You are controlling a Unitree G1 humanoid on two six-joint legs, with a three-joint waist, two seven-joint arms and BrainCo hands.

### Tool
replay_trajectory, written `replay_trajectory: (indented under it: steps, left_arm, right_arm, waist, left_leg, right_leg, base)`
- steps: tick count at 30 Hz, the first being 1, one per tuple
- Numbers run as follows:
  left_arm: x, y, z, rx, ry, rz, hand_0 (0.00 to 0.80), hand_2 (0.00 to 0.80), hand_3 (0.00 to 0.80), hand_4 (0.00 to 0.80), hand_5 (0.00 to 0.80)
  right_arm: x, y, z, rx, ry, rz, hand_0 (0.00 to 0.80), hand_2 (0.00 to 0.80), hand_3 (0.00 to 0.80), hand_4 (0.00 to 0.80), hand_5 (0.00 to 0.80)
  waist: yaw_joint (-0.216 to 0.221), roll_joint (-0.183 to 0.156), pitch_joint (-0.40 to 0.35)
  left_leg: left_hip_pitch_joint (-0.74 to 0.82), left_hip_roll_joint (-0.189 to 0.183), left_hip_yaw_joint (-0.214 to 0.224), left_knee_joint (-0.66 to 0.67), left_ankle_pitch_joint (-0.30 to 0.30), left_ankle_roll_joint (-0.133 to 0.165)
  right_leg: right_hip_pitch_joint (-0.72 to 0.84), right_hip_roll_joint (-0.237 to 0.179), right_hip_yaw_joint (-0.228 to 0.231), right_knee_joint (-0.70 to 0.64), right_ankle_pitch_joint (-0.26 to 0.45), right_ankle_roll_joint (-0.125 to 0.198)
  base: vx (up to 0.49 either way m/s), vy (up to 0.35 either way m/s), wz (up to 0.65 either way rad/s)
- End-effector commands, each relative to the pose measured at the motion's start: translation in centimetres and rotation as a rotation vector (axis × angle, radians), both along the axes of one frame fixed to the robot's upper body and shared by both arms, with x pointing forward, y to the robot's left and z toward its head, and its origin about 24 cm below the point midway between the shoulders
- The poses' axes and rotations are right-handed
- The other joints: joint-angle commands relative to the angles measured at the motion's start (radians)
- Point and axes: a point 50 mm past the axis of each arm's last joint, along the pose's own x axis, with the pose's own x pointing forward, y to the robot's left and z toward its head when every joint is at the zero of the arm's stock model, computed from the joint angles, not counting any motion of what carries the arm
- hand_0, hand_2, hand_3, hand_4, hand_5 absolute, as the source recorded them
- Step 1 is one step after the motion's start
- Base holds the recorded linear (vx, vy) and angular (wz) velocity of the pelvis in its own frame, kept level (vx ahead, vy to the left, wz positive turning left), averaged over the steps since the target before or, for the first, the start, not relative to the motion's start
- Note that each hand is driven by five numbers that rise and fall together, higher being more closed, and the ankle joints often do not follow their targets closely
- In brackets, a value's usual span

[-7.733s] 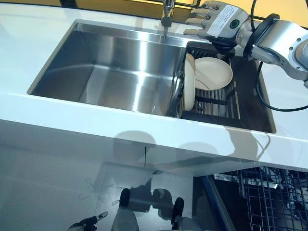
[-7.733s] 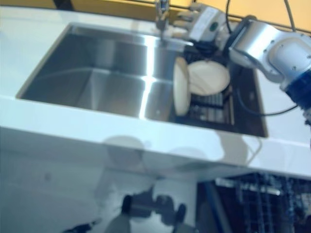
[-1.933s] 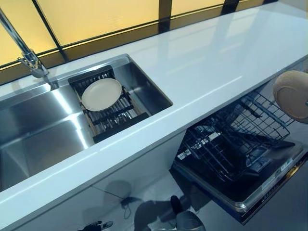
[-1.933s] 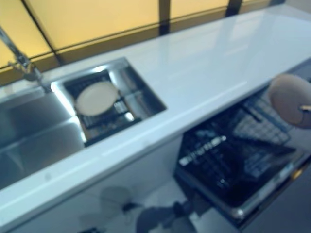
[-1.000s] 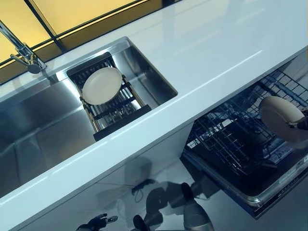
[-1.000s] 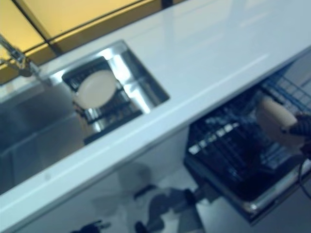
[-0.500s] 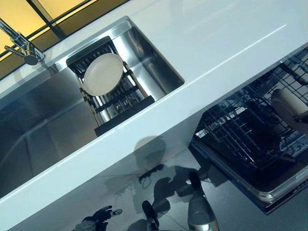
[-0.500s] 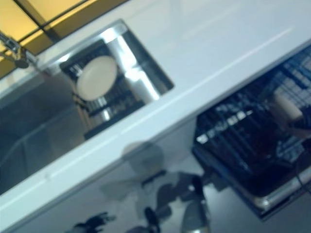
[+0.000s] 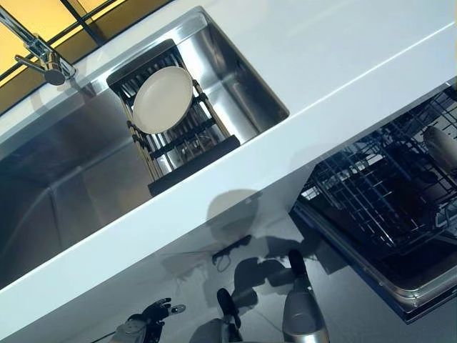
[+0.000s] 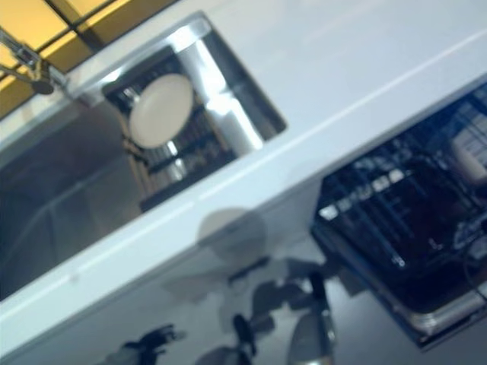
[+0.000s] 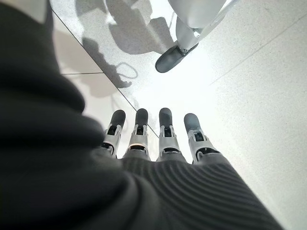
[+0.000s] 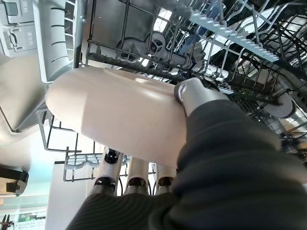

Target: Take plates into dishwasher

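Right hand (image 12: 192, 93): thumb pressed on one face of a cream plate (image 12: 120, 115), fingers (image 12: 136, 179) curled beneath the other face, so the plate is pinched between them. The plate is carried tilted, down among the wires of the dishwasher rack (image 12: 230, 33), with the rack's tines and a grey plastic fitting just beyond it. In the head views the same plate shows only as a pale sliver (image 9: 441, 143) at the far right edge, inside the pulled-out rack (image 9: 371, 193).

Left hand (image 11: 158, 139): fingers straight and side by side, holding nothing, hanging over the pale speckled floor (image 11: 249, 81), well apart from the right hand and from the rack.

Second plate (image 9: 163, 99): cream, lying flat on the dark slatted drying rack (image 9: 178, 143), well away from both hands.

Drying rack: set in the right end of the steel sink (image 9: 64, 179). Faucet (image 9: 39, 50) stands at the sink's back edge.

White countertop (image 9: 343, 50): runs around the sink and over the open dishwasher, between the second plate and the right hand.
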Motion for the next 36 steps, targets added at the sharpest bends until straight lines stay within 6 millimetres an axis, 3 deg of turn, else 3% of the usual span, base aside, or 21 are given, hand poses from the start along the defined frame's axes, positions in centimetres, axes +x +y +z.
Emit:
replay_trajectory:
  steps: [1,27,28,29,30,36]
  left_arm:
    - [0.1,1.4,0.2,0.064,0.014,-0.024,0.000,0.000,0.000,0.000,0.000]
    - [0.4,1.4,0.3,0.089,0.009,-0.068,0.000,0.000,0.000,0.000,0.000]
    - [0.4,1.4,0.3,0.089,0.009,-0.068,0.000,0.000,0.000,0.000,0.000]
    - [0.4,1.5,0.3,0.090,0.010,-0.067,0.000,0.000,0.000,0.000,0.000]
    - [0.4,1.5,0.3,0.091,0.010,-0.066,0.000,0.000,0.000,0.000,0.000]
    - [0.1,1.7,0.3,0.095,0.020,-0.059,0.000,0.000,0.000,0.000,0.000]
  right_arm:
    - [0.3,-0.5,-0.4,-0.034,-0.016,-0.062,0.800,0.800,0.800,0.800,0.800]
    - [-1.4,-2.0,-5.7,0.019,0.131,-0.176,0.800,0.800,0.800,0.800,0.800]
    - [-1.5,-2.1,-5.7,0.021,0.132,-0.181,0.718,0.718,0.718,0.718,0.718]
    - [-1.7,-2.1,-5.9,0.029,0.130,-0.188,0.188,0.188,0.188,0.188,0.188]
    - [-1.8,-2.2,-5.9,0.033,0.130,-0.191,0.000,0.000,0.000,0.000,0.000]
    - [-2.5,-2.7,-5.7,0.032,0.120,-0.215,0.000,0.000,0.000,0.000,0.000]
  waist:
    - [0.022,-0.076,-0.026]
    - [0.059,-0.092,-0.039]
    - [0.059,-0.093,-0.040]
    - [0.059,-0.095,-0.041]
    - [0.058,-0.097,-0.042]
    - [0.055,-0.120,-0.058]
  left_leg:
    - [0.097,0.035,-0.030,-0.001,-0.034,-0.011]
    - [0.097,0.043,-0.055,-0.001,-0.031,-0.007]
    - [0.098,0.042,-0.057,-0.001,-0.032,-0.006]
    - [0.099,0.043,-0.057,-0.001,-0.033,-0.005]
    - [0.100,0.043,-0.056,-0.001,-0.034,-0.005]
    - [0.111,0.048,-0.052,-0.001,-0.040,-0.003]
  right_leg:
    - [-0.035,-0.058,0.000,0.020,0.025,0.049]
    - [-0.010,-0.062,-0.014,0.010,0.028,0.051]
    - [-0.009,-0.062,-0.014,0.009,0.028,0.051]
    - [-0.007,-0.061,-0.013,0.009,0.028,0.050]
    - [-0.005,-0.060,-0.012,0.008,0.027,0.051]
    - [0.007,-0.052,-0.007,0.004,0.026,0.052]
  base:
    - [0.000,0.000,0.00]
    - [-0.005,-0.008,0.03]
    - [0.000,0.000,0.00]
    - [0.000,0.000,0.00]
    - [0.000,0.000,0.00]
    - [0.022,0.006,-0.01]
